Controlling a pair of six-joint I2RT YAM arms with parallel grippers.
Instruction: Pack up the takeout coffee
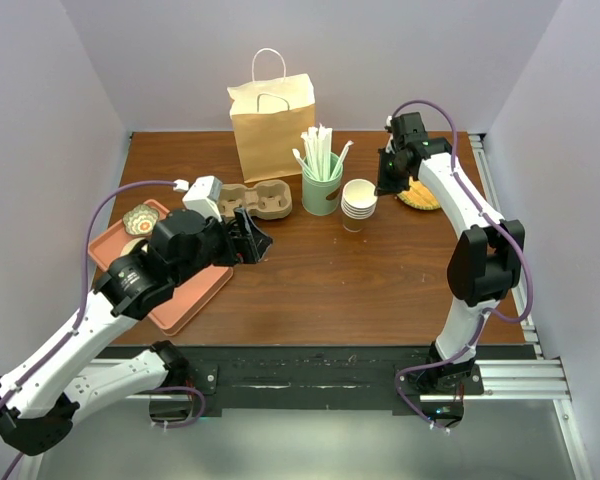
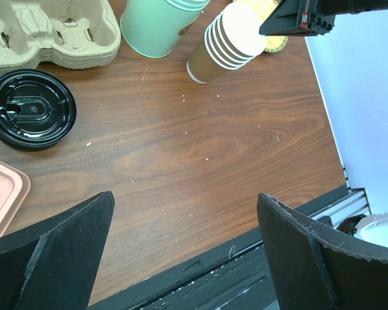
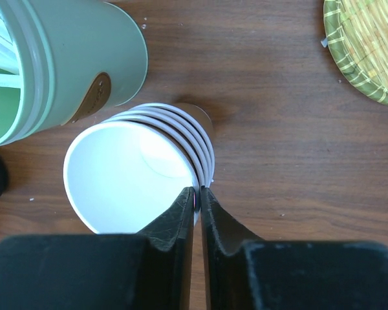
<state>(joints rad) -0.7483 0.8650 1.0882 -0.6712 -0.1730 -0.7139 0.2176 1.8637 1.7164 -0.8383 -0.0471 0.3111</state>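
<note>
No brown cup with a black lid shows in any view; the takeout coffee is out of view. The brown paper bag (image 1: pixel 272 130) stands open at the back. A stack of white-topped paper cups (image 1: pixel 358 205) stands right of the green holder and also shows in the right wrist view (image 3: pixel 136 174). My right gripper (image 3: pixel 198 194) is shut on the rim of the top cup, one finger inside and one outside. My left gripper (image 2: pixel 184 258) is open and empty above bare table. A flat black lid (image 2: pixel 31 110) lies just left of it.
A cardboard cup carrier (image 1: pixel 255 200) lies in front of the bag. A green holder (image 1: pixel 321 190) holds wrapped straws. A woven basket (image 1: pixel 420 195) sits at the right. A pink tray (image 1: pixel 180 300) with a pastry (image 1: pixel 140 218) lies at the left, under my left arm.
</note>
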